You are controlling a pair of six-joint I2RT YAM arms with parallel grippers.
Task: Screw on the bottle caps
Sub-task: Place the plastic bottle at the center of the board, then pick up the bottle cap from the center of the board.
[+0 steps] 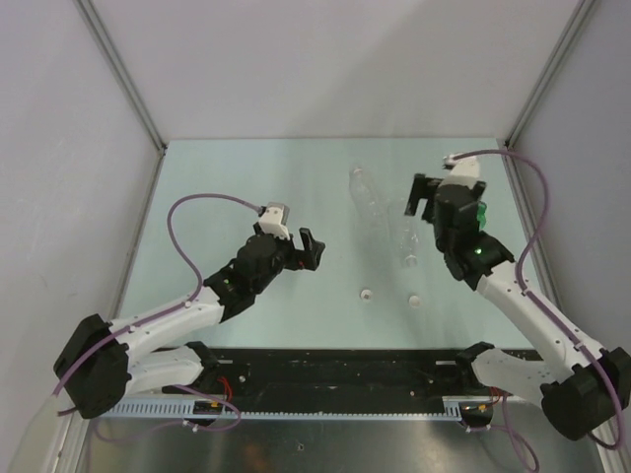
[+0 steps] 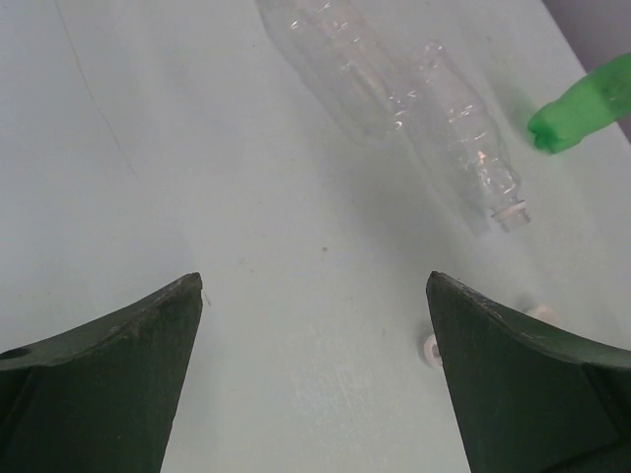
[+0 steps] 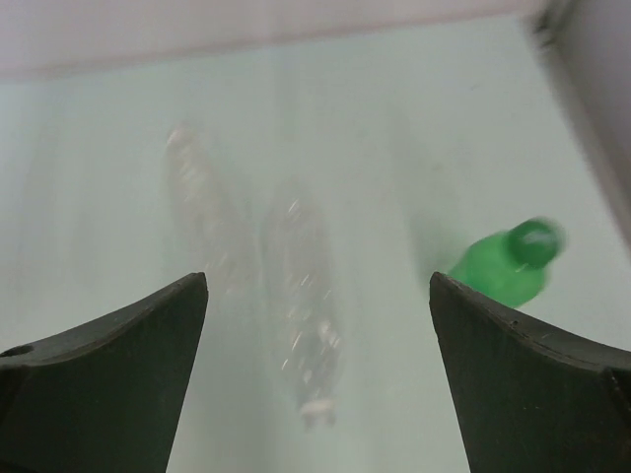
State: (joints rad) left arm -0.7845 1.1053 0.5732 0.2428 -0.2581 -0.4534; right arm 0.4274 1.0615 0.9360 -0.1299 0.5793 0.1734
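Note:
Two clear ribbed bottles lie uncapped on the pale table, one further back point(image 1: 367, 192) point(image 2: 335, 49) point(image 3: 202, 207) and one nearer point(image 1: 409, 241) point(image 2: 468, 148) point(image 3: 306, 315). The green bottle point(image 1: 481, 212) point(image 2: 582, 108) point(image 3: 498, 271) lies to their right, with what looks like a darker green cap point(image 3: 535, 241) on its neck. Two white caps point(image 1: 365, 293) point(image 1: 415, 301) rest loose on the table; one white cap point(image 2: 431, 347) shows beside my left gripper's right finger. My left gripper point(image 1: 308, 251) point(image 2: 315, 374) is open and holds nothing. My right gripper point(image 1: 446, 192) point(image 3: 317, 374) hovers open over the nearer clear bottle, in a blurred view.
Grey walls with metal corner posts point(image 1: 128, 84) close in the table on the left, back and right. The right wall runs close beside the green bottle. A black rail point(image 1: 335, 370) with the arm bases lines the near edge.

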